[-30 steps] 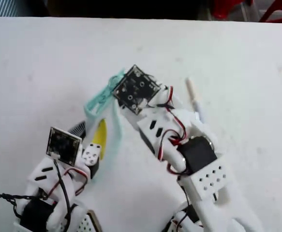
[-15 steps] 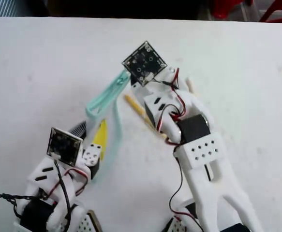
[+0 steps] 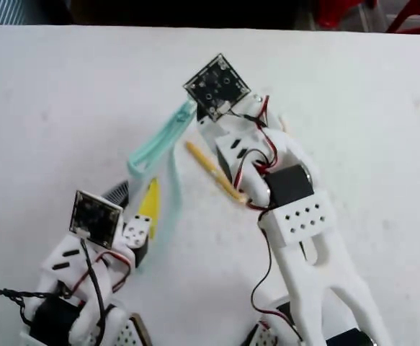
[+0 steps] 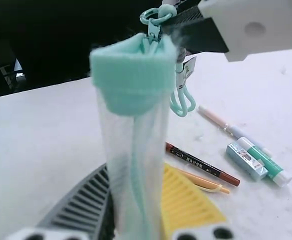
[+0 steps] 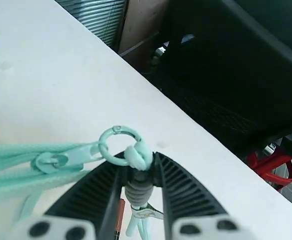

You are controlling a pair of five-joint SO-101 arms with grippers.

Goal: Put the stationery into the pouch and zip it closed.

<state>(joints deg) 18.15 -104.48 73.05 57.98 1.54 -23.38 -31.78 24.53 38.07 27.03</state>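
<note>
Pouch: the mint mesh pouch (image 3: 155, 155) hung stretched above the tabletop (image 3: 65, 86) between the two end effectors.
Left end effector (image 4: 135, 200): clamped on the pouch's near end, with one grey and one yellow finger on either side.
Right end effector (image 5: 138, 162): closed on the pull cord (image 5: 137, 159), which was knotted to the ring (image 5: 116, 145) at the zip slider (image 5: 50, 161).
Stationery: the orange pen (image 3: 213, 171), brown pencil (image 4: 202, 164), pink pen (image 4: 218, 120), glue stick (image 4: 263, 159) and teal corrector (image 4: 245, 161) lay on the tabletop beside the pouch, outside it.
</note>
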